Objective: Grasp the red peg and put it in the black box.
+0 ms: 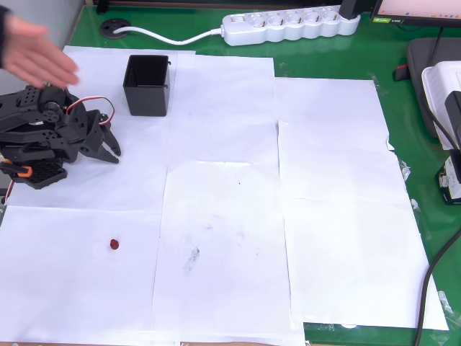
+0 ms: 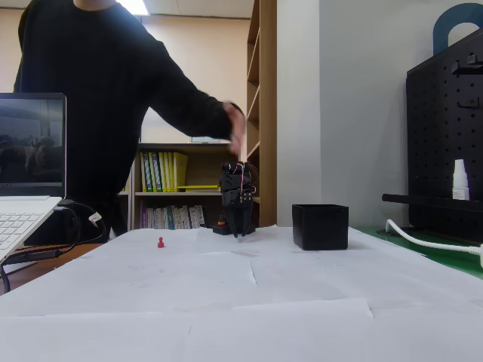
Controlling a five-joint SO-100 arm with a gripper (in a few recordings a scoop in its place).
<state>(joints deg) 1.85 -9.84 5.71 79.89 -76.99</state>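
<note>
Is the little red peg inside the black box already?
No, the red peg lies on the white paper, far from the black box, which looks empty in the overhead view.

Beige wall, wooden bookshelf with books, black pegboard, ceiling light, green table under white paper sheets

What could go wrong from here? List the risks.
1. The red peg is tiny against the gripper, so the fingers may miss it or flick it away.
2. A person's hand hovers over the arm and could be struck.
3. The loose paper sheets might shift.
</note>
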